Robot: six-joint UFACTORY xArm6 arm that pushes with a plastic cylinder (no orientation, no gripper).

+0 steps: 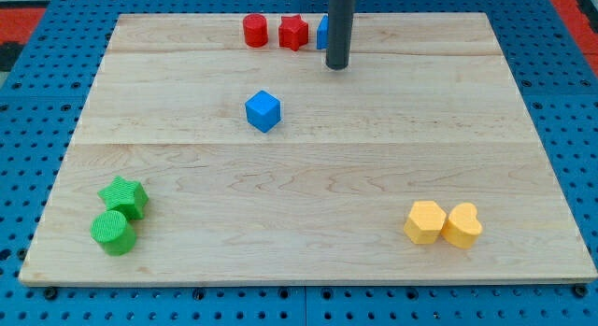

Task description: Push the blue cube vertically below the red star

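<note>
The blue cube (263, 111) sits on the wooden board a little left of centre, in the upper half. The red star (293, 33) lies near the view's top edge of the board, up and slightly right of the cube. My tip (337, 66) is the lower end of the dark rod, just right of and below the red star, and up and to the right of the blue cube, apart from both. A second blue block (322, 32) is partly hidden behind the rod.
A red cylinder (255, 31) stands left of the red star. A green star (124, 196) and green cylinder (114, 232) sit at bottom left. A yellow hexagon (425, 221) and yellow heart (462, 224) sit at bottom right. The board (308, 177) is ringed by blue matting.
</note>
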